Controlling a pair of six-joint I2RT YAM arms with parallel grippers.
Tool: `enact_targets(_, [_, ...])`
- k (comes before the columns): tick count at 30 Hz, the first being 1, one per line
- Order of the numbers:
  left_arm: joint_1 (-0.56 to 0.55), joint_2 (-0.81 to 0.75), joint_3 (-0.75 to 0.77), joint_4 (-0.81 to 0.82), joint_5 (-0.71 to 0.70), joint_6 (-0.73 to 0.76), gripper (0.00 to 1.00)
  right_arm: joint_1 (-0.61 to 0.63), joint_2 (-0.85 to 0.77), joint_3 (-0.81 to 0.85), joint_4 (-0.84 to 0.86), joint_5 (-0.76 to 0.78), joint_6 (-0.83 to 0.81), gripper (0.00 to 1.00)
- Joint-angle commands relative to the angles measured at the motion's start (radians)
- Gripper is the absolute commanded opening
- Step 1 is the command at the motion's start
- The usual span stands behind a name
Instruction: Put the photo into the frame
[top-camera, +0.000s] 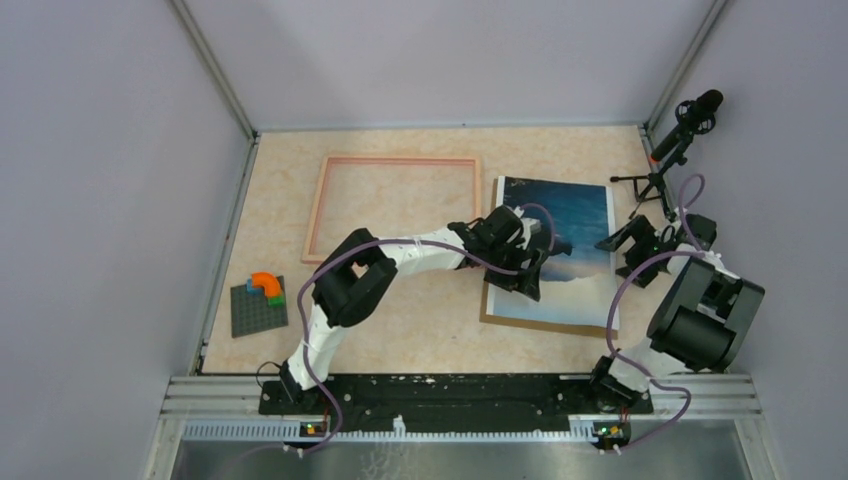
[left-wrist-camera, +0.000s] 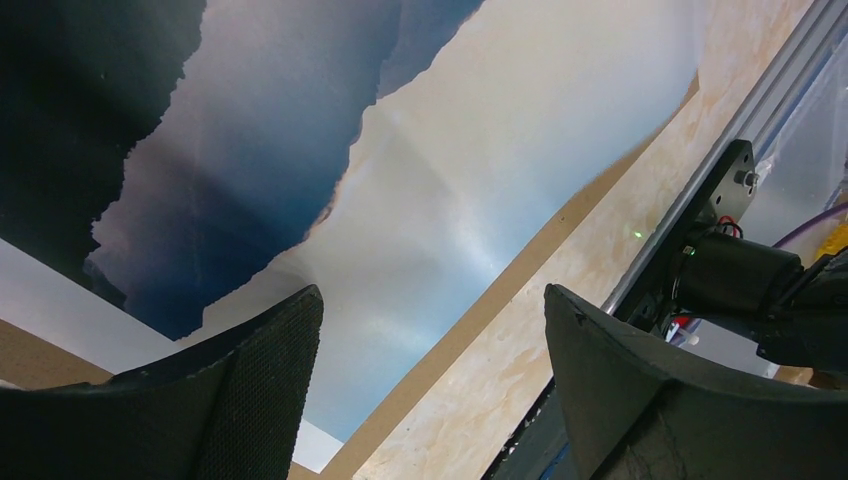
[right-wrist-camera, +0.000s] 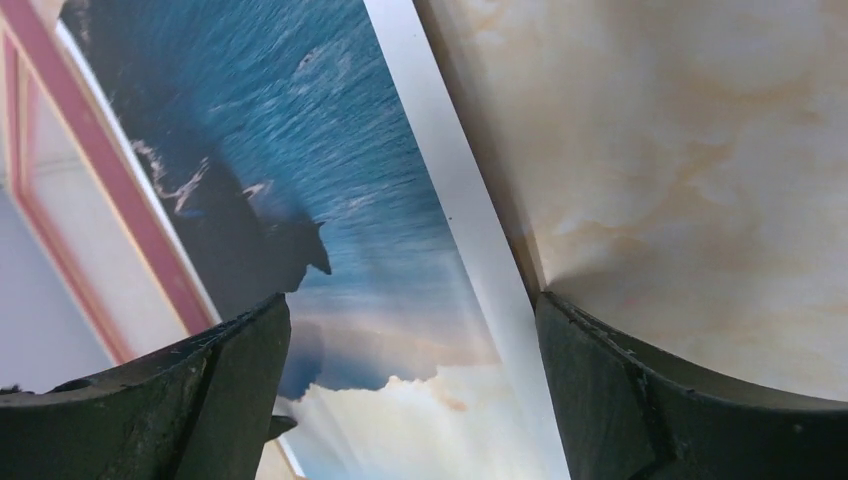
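Observation:
The photo (top-camera: 575, 215) lies face up on the right half of the table, on top of a brown cardboard board whose near edge (top-camera: 540, 325) shows. The pinkish-tan frame (top-camera: 400, 160) lies flat to its left, with nothing inside it. My left gripper (top-camera: 530, 278) is open and hovers over the photo's near-left part; in the left wrist view (left-wrist-camera: 430, 340) its jaws straddle the photo (left-wrist-camera: 400, 180) and the board's edge (left-wrist-camera: 520, 270). My right gripper (top-camera: 615, 242) is open at the photo's right edge; the right wrist view (right-wrist-camera: 410, 340) shows the photo (right-wrist-camera: 350, 200) and the frame (right-wrist-camera: 110, 180).
A grey brick plate (top-camera: 250, 315) with orange and green bricks lies at the near left. A microphone on a tripod (top-camera: 680, 135) stands at the far right corner. Walls close in the table on three sides; a metal rail (top-camera: 450, 395) runs along the near edge.

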Motion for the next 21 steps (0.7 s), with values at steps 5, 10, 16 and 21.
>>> enact_targets(5, [0.005, 0.078, -0.057, -0.134, -0.047, 0.009, 0.87, 0.001, -0.076, -0.038, -0.023, -0.248, 0.069, 0.89])
enact_targets(10, [0.005, 0.082, -0.057, -0.134, -0.052, 0.007, 0.87, 0.001, -0.182, -0.056, -0.058, -0.286, 0.124, 0.88])
enact_targets(16, [0.005, 0.084, -0.061, -0.133, -0.065, 0.007, 0.87, 0.001, -0.258, -0.088, -0.072, -0.37, 0.175, 0.87])
enact_targets(21, [0.005, 0.084, -0.057, -0.134, -0.078, 0.011, 0.87, 0.001, -0.325, -0.028, -0.198, -0.311, 0.112, 0.86])
